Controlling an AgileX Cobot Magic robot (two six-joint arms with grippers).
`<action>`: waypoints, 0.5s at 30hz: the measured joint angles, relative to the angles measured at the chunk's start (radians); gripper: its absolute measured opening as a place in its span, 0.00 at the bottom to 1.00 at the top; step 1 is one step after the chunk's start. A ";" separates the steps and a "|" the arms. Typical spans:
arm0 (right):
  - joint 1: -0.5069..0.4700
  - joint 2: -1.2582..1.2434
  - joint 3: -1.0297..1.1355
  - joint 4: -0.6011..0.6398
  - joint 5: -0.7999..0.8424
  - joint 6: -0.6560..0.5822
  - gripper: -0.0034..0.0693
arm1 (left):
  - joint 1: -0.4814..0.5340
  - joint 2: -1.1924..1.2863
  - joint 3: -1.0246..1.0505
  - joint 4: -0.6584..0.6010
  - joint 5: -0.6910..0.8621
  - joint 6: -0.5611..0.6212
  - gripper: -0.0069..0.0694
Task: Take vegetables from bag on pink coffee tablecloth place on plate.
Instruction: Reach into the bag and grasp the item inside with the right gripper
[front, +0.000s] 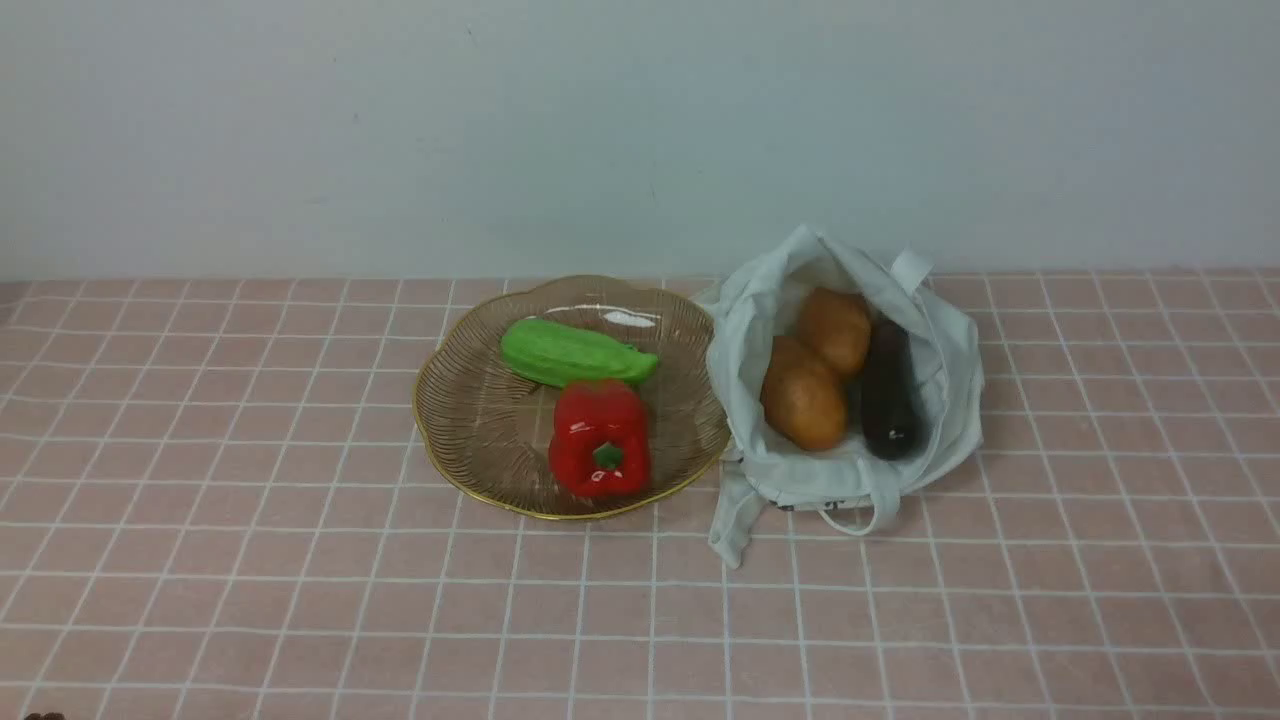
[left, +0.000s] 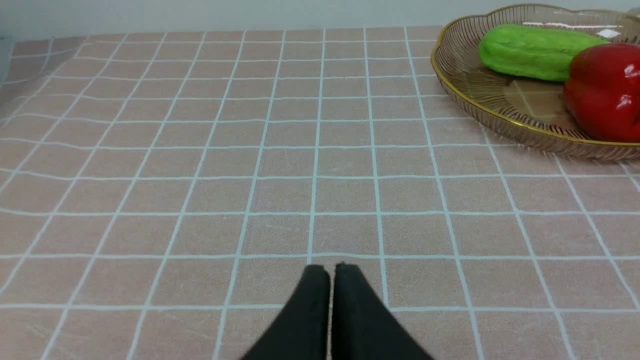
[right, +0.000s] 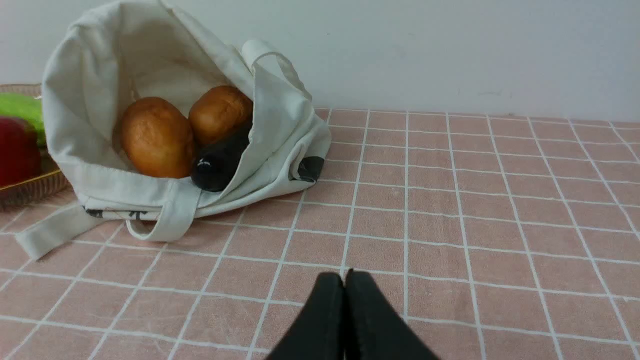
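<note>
The pale cloth bag (front: 930, 330) lies open on the pink gridded tablecloth (front: 250, 600), right of the amber ribbed plate (front: 470, 420). Inside it are two orange-brown potatoes (front: 803, 397) (front: 835, 327) and a dark eggplant (front: 890, 395). The right wrist view shows the bag (right: 90, 75), both potatoes (right: 156, 137) (right: 220, 113) and the eggplant (right: 220, 160). My right gripper (right: 344, 277) is shut and empty over bare cloth, well short of the bag. My left gripper (left: 330, 272) is shut and empty over bare cloth, away from the plate (left: 500, 112). Neither gripper shows in the front view.
On the plate lie a green cucumber-like vegetable (front: 572, 353) and a red bell pepper (front: 600, 440); both also show in the left wrist view (left: 532, 51) (left: 607, 90). A bag strap (front: 735, 520) trails toward the front. A pale wall (front: 640, 130) stands behind the table.
</note>
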 joint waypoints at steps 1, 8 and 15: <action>0.000 0.000 0.000 0.000 0.000 0.001 0.03 | 0.000 0.000 0.000 0.000 0.000 0.000 0.08; 0.000 0.000 0.000 0.000 0.000 0.006 0.03 | 0.000 0.000 0.000 0.000 0.000 0.000 0.08; 0.000 0.000 0.000 0.000 0.000 0.007 0.03 | 0.000 0.000 0.000 0.000 0.000 0.000 0.08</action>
